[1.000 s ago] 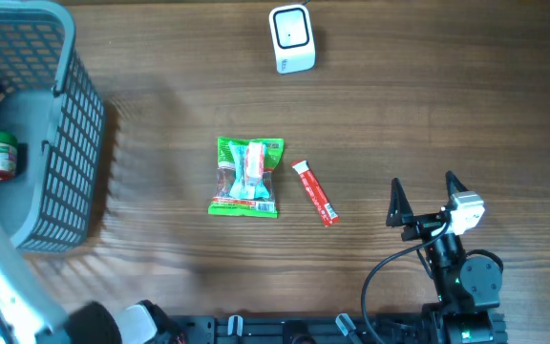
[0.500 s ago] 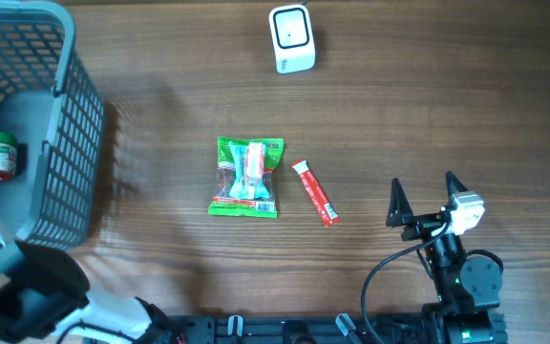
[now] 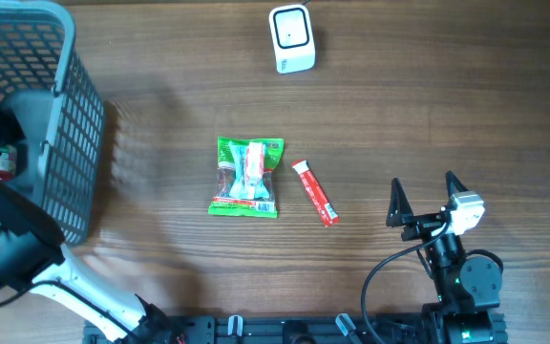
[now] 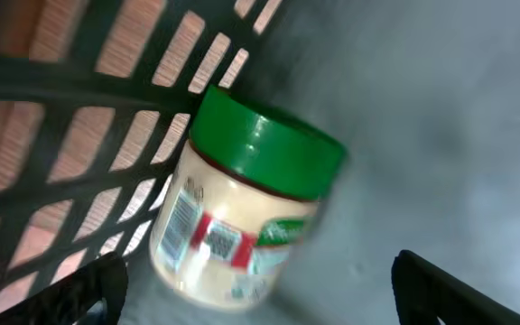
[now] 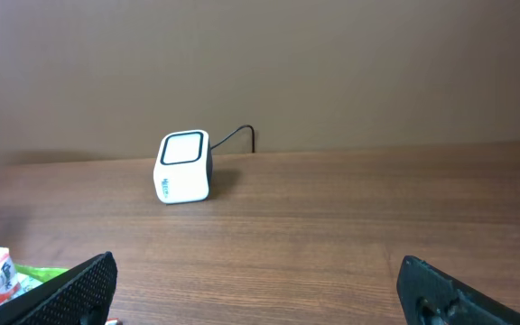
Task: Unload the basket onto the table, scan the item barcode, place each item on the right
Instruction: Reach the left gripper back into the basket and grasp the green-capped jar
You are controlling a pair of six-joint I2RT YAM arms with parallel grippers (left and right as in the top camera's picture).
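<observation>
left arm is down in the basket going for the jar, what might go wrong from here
1. The jar lies on its side close to the basket wall. The left gripper is open, and a finger may catch the mesh as it closes.
2. The jar is round, so it might roll or slip out of a shallow pinch.
3. Its barcode faces up and will likely need turning toward the scanner.

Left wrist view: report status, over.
Left gripper open above jar; right gripper open, empty. Jar lies in basket beside its mesh wall. Wall crowds one side.
</observation>
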